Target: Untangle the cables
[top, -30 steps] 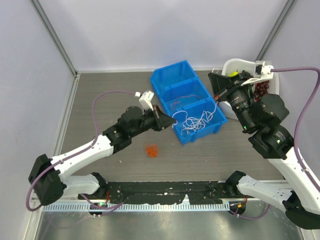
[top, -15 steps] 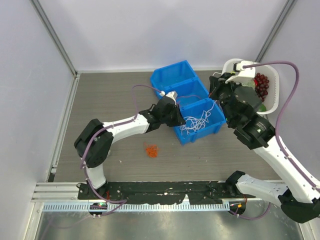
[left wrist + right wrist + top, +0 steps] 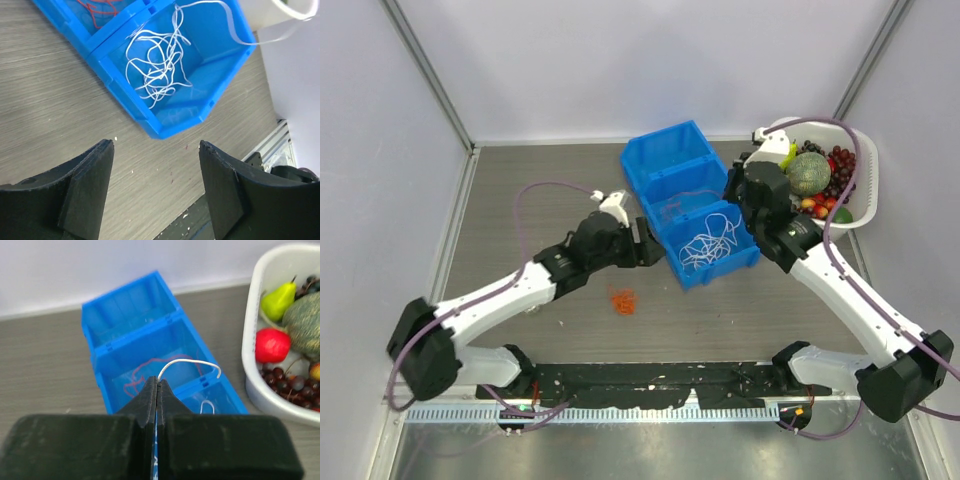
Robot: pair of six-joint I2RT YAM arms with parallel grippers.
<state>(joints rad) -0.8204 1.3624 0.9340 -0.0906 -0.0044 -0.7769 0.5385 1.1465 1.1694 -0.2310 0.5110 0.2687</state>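
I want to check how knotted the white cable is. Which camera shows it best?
The left wrist view: the white cable lies close and sharp as a loose tangle in the blue bin's end compartment. The top external view shows it small; the right wrist view shows only one strand leaving the shut right tool.

Blue three-compartment bin (image 3: pixel 668 158) beside white fruit basket (image 3: pixel 248 347) on grey wood-grain table (image 3: pixel 720 310).
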